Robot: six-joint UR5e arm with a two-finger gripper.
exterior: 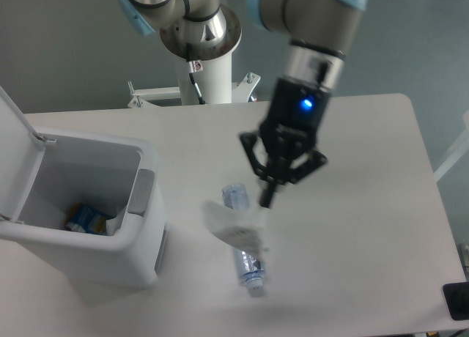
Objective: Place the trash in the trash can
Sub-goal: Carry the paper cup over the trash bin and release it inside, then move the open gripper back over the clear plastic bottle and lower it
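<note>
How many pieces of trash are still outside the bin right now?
2. The bottle lies on the table right of the bin. The translucent plastic bag hangs from the gripper, lifted over the bottle. Some items already lie inside the bin.

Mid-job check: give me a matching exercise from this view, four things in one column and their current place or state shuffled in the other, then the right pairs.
Things:
1. plastic bag
2. bottle
3. bin
4. gripper

Places or states:
A. lid up, trash already inside
B. lying on the table
C. above the bottle, jaws closed on a piece of trash
D. lifted off the table, hanging from the jaws

Pairs: 1-D, 2-B, 3-A, 4-C
</note>
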